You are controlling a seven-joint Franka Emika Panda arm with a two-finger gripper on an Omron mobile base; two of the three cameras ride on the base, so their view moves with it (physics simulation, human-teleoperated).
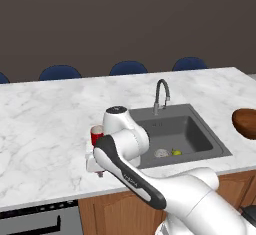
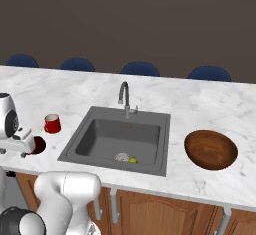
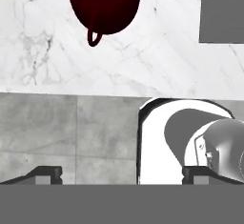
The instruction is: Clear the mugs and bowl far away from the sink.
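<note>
Pincer (image 3: 122,175) spread above marble counter (image 1: 45,124) edge, near maroon mug (image 3: 104,5).

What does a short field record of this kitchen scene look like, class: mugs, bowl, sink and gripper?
red mug: upright on the counter, left of the sink
maroon mug: on the counter near its front edge, below the gripper
bowl: on the counter, right of the sink
sink: small items near its drain
gripper: open, holding nothing
</note>
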